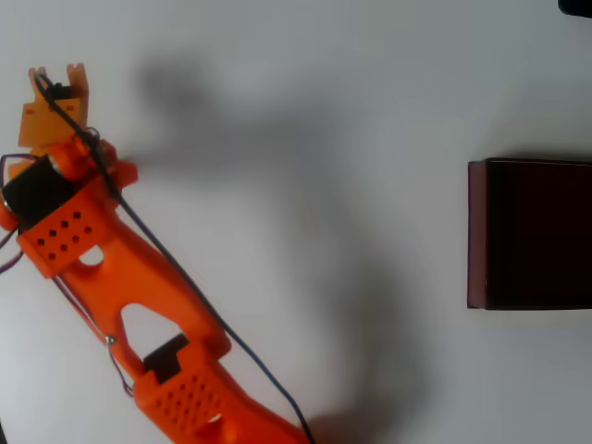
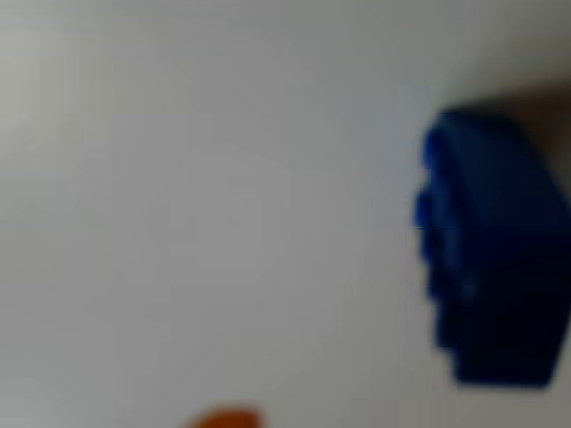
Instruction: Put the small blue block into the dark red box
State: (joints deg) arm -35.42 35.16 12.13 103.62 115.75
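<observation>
In the overhead view my orange arm (image 1: 139, 305) reaches from the bottom edge up to the far left of the white table, and the gripper (image 1: 57, 74) ends near the top left corner. Its two orange tips stand apart with a gap between them. The small blue block (image 2: 491, 250) appears large and blurred at the right edge of the wrist view, lying on the table very close to the camera. An orange fingertip (image 2: 223, 417) peeks in at the bottom of that view, apart from the block. The dark red box (image 1: 476, 231) stands at the right edge, far from the gripper.
The white table (image 1: 305, 111) stretches wide between the arm and the box, crossed by the arm's soft shadow. Thin dark cables run along the arm. A dark object (image 1: 578, 6) sits at the top right corner.
</observation>
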